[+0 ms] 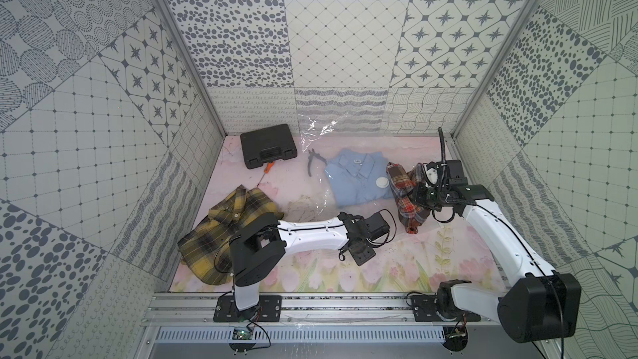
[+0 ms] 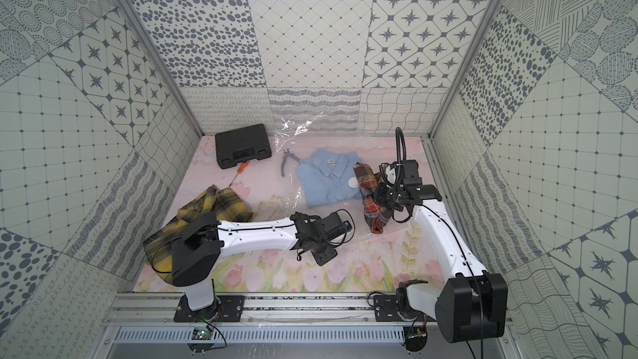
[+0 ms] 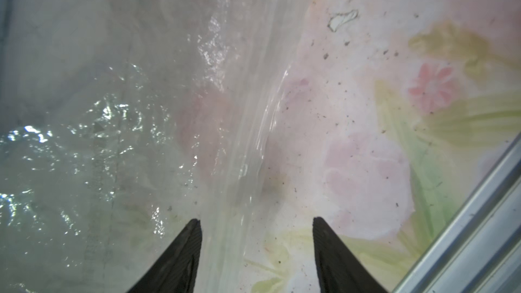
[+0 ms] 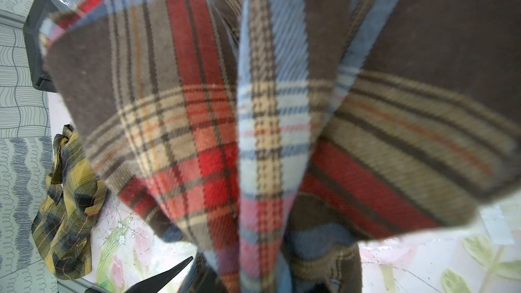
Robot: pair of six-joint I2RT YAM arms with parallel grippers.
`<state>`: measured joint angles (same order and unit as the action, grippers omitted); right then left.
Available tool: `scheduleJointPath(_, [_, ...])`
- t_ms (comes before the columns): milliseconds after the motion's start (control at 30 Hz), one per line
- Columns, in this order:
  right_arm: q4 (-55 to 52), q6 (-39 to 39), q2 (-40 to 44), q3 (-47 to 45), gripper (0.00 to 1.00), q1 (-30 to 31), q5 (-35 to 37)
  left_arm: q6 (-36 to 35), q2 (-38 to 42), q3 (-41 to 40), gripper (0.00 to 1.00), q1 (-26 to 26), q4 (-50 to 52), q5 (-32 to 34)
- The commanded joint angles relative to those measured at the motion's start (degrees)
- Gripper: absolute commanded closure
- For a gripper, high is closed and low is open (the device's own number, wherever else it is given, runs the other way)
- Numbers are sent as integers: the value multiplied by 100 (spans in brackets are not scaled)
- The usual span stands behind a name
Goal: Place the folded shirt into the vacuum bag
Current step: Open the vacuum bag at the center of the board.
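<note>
Right hand: we see the right hand (image 1: pixel 422 195) clamped on a red-and-brown plaid flannel shirt (image 1: pixel 402 184), held up so the bunched cloth hangs clear of the plastic below.
Task shirt: it hangs at the right of the table over the bag's right side, not yet inside. We take it for the one to be packed.
Vacuum bag: the clear crinkly plastic vacuum bag (image 1: pixel 317 134) lies on the flower-printed table (image 1: pixel 379 271), from the far wall towards the near middle.
Left hand: the left hand (image 3: pixel 256 219) stands with fingers apart astride the bag's near edge, gripping nothing. We judge it is placed there to pinch and raise the mouth.
Blue shirt: a pale blue folded cotton shirt (image 1: pixel 359 176) lies under the film, the round white valve cap (image 1: pixel 382 183) over it. We judge it is already inside.
Set aside: a yellow-and-black plaid shirt (image 1: pixel 228 233) lies crumpled at the near left, outside the bag.
Shirts: three.
Bags: one, with one valve cap.
Tools: one black plastic tool case (image 1: pixel 268 150) at the far left, one grey-handled pliers (image 1: pixel 313 164), one orange-handled tool (image 1: pixel 268 166).
Hands: two.
</note>
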<state>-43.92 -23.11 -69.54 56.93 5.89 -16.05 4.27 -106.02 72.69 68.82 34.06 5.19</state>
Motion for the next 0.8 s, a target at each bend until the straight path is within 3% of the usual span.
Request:
scheduleJointPath(0, [294,167,195,-23,100,-51,-30,-737,-328,203,39,64,141,553])
scheduleJointPath(367, [202,299,320,-169,100,-227,-16,-1007,-697,325,56,40,-250,1423])
scheduleJointPath(633, [79,350,459,-160,100,-334,-83,-875,-551,291,86,-92,-443,1438])
scheduleJointPath(700, [19,348,535,-197,100,-334,-107,-771,-454,308,84,-161,-452,1266])
scheduleJointPath(767, [-27,362,607,-214,100,-334,-99,-718,-395,362,73,-218,-403,1064])
